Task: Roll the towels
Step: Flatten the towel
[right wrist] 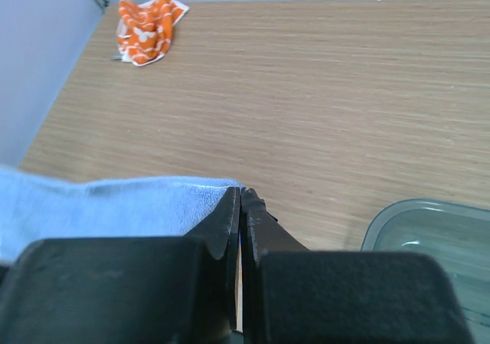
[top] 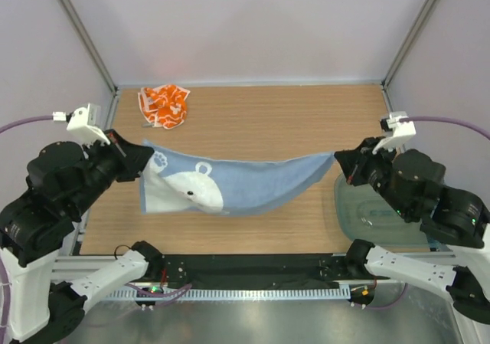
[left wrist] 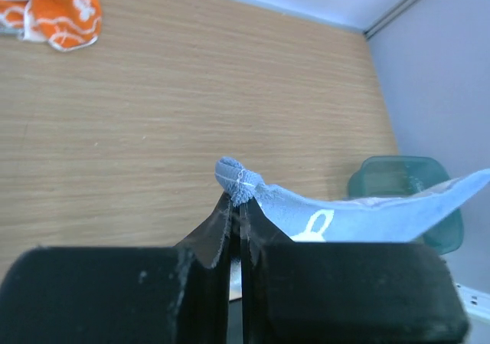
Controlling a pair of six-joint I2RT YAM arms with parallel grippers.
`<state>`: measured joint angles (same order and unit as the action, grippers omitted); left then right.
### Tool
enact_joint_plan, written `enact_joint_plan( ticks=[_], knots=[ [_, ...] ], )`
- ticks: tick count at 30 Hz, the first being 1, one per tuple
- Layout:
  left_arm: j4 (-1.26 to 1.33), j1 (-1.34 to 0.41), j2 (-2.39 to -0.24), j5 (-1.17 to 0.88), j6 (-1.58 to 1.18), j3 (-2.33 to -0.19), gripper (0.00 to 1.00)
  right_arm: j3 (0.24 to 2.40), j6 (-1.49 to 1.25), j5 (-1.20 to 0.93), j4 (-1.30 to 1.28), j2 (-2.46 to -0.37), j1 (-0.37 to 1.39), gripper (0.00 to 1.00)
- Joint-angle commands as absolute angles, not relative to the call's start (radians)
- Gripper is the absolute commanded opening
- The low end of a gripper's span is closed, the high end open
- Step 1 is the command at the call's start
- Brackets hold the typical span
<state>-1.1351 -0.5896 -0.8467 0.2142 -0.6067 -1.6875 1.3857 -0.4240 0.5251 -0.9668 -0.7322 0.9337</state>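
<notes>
Your left gripper [top: 145, 158] pinches one corner of the pale blue towel [top: 260, 179]; in the left wrist view its jaws are pressed together on a small bunched tip of cloth. Your right gripper [top: 338, 160] has the opposite corner, and its jaws are likewise closed tight on the fabric's edge. Between the two, the towel hangs spread out in a shallow sag over the wooden bench [top: 268, 122]. The left part droops lowest and shows a white animal figure and a paw print. You cannot tell from these views whether its lowest edge touches the bench. The orange-patterned towel [top: 163, 105] lies crumpled at the far left corner of the bench, near the back wall and well apart from both grippers. A translucent teal tray [top: 360, 206] sits at the near right edge of the bench, partly hidden by your right arm.
</notes>
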Motion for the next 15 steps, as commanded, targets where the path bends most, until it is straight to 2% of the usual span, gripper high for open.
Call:
enact_joint_plan(
  ticks=[1, 5, 9, 12, 15],
  knots=[
    [-1.285, -0.592, -0.954, 0.294, -0.611, -1.687, 0.03, 1.436, -0.436, 0.645, -0.98, -0.891, 0.93, 0.01],
    [-1.188, -0.585, -1.058, 0.35, -0.589, -1.577, 0.05, 1.41, -0.419, 0.632, -0.907, -1.035, 0.859, 0.01],
    [-1.007, -0.511, -1.167, 0.252, -0.581, -1.421, 0.11, 1.254, -0.445, 0.359, -0.701, -1.185, 0.605, 0.01],
    [-0.885, -0.407, -1.261, 0.215, -0.601, -1.304, 0.11, 1.193, -0.46, 0.292, -0.58, -1.328, 0.519, 0.01],
    [-0.787, -0.325, -1.415, 0.15, -0.614, -1.253, 0.04, 1.224, -0.443, 0.285, -0.528, -1.463, 0.483, 0.01]
  ],
)
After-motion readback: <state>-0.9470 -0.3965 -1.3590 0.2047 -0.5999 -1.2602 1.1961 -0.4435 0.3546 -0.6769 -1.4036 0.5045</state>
